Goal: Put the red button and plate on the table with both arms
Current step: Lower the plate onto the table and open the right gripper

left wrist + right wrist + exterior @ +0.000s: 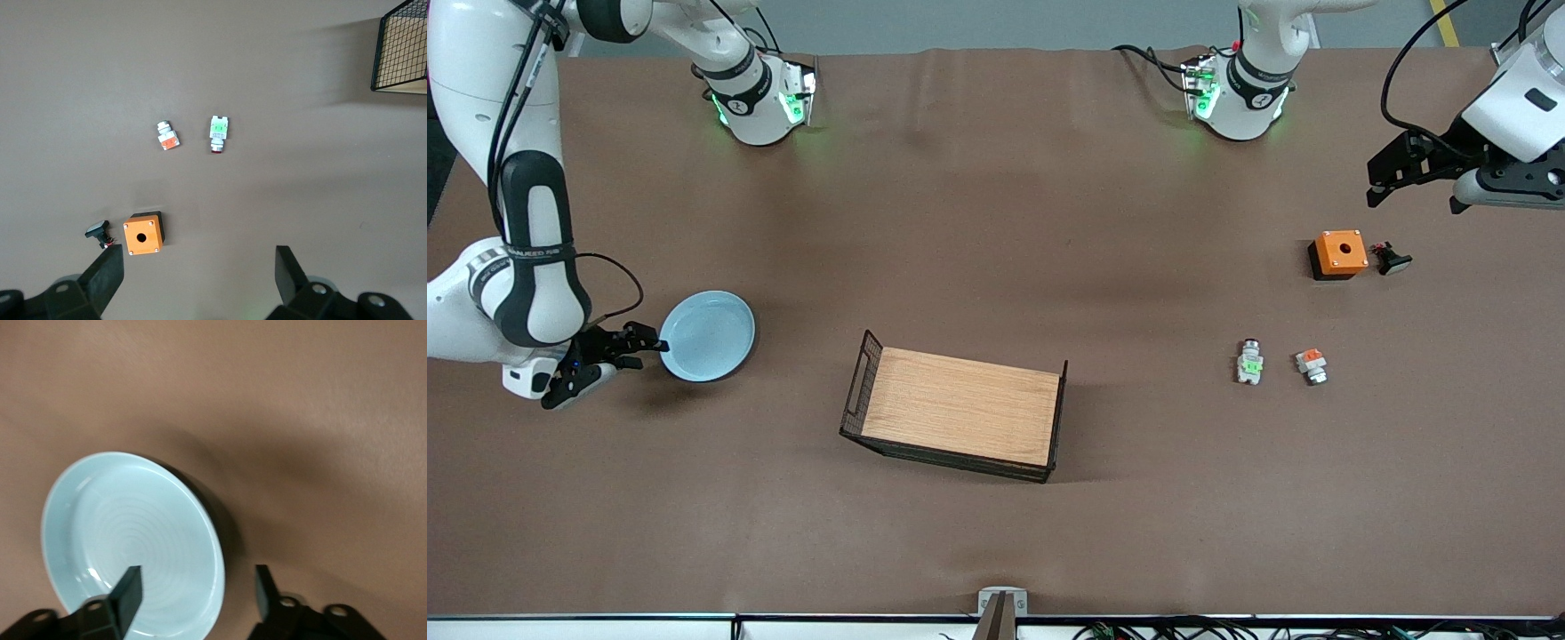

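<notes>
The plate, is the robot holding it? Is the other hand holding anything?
Nothing is held. The right gripper is open, its fingers either side of the plate's rim, not closed on it. The left gripper is open and empty above the table.

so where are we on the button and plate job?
Both things already lie on the table. The right gripper is open astride the plate rim. The left gripper, open, hangs over the table's left-arm end, holding nothing; the red button lies untouched.

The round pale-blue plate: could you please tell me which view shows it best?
The right wrist view: the round pale-blue plate fills it, rim and rings clear. The front view shows it small; the left wrist view shows none of it.
</notes>
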